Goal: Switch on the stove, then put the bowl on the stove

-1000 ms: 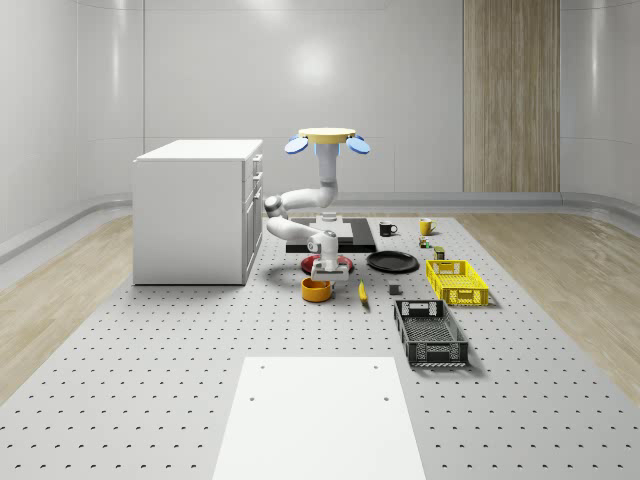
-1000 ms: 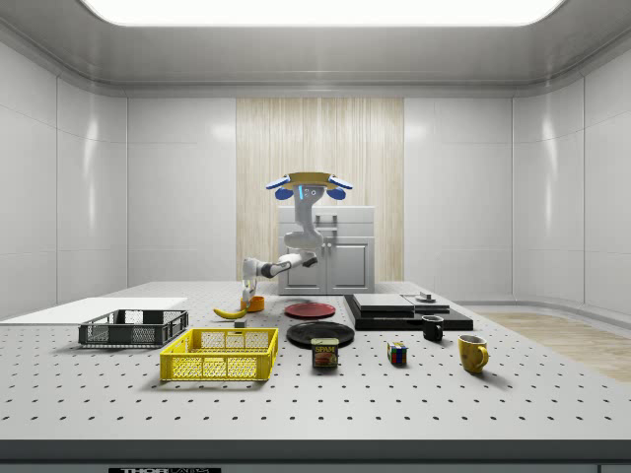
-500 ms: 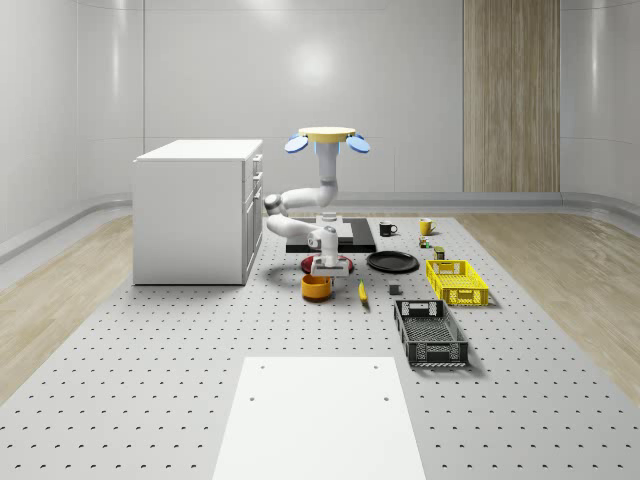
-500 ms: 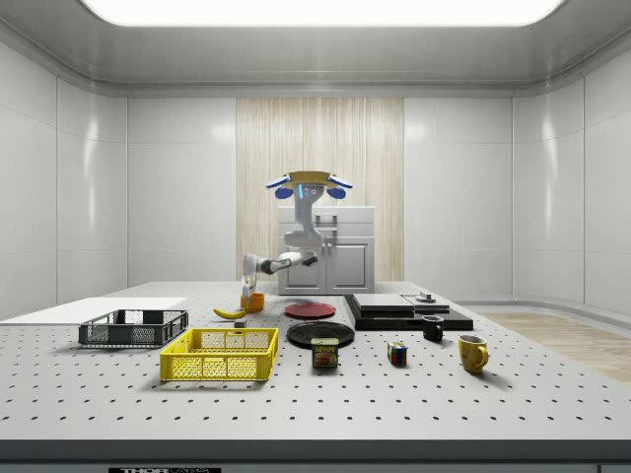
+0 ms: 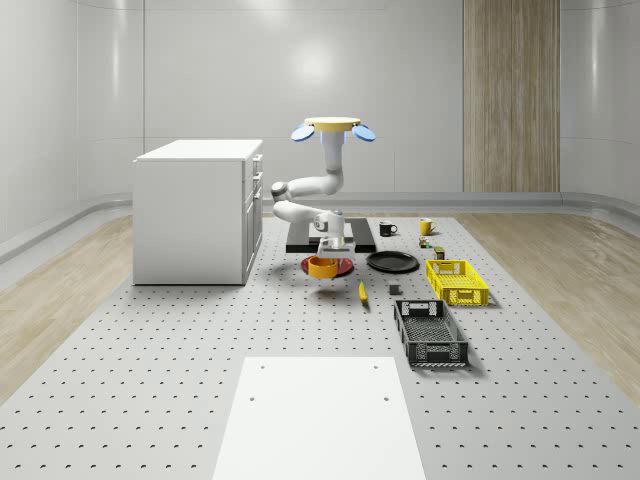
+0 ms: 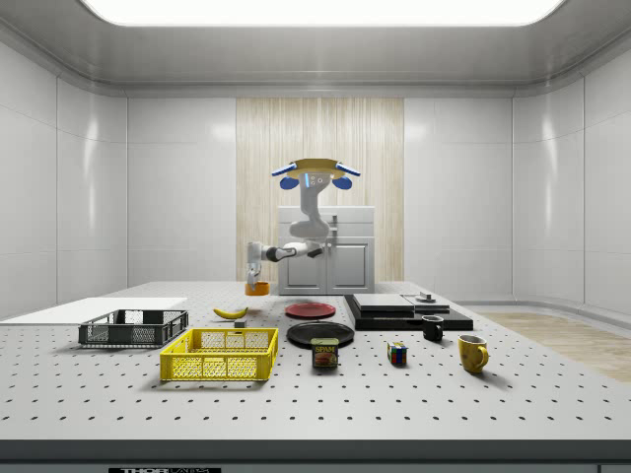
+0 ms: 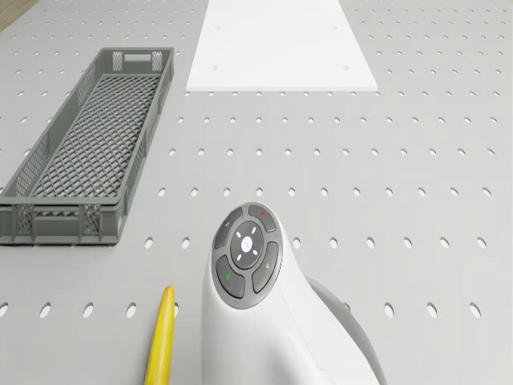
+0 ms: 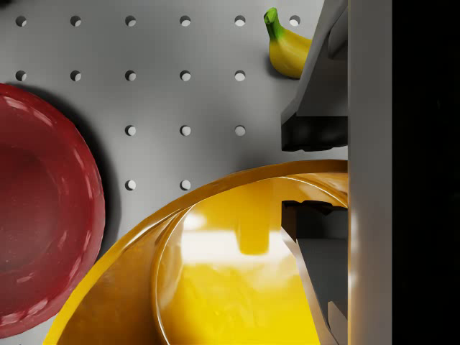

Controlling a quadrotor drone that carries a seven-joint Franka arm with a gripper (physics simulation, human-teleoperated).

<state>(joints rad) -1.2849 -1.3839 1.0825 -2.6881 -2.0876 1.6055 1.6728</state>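
Looking from the near end of the tabletop (image 5: 150, 380), a white sheet (image 5: 318, 415) lies first, then a gray crate (image 5: 429, 332) and a yellow basket (image 5: 456, 281) toward the whole-scene view's right. A banana (image 5: 362, 291) lies just past the crate, on the holed tabletop. Next comes the bowl (image 5: 322, 266), orange, held up in the air above the tabletop, with its shadow under it. The fingers (image 8: 310, 133) are clamped on the bowl's rim, one outside and one inside, as the wrist view shows. A red plate (image 5: 340, 265) sits just behind the bowl and a black plate (image 5: 392, 262) lies beside it on the whole-scene view's right. Behind them is the flat black stove (image 5: 355, 238), and the bowl is well short of its front edge, not on it. The white arm (image 5: 305, 190) bends from the fingers up to the drone (image 5: 334, 127), which hovers in the air in front of the stove, beside a white cabinet (image 5: 195, 210). To the right of the stove, a black mug (image 5: 387, 229) and a yellow mug (image 5: 425, 226) stand on the tabletop.
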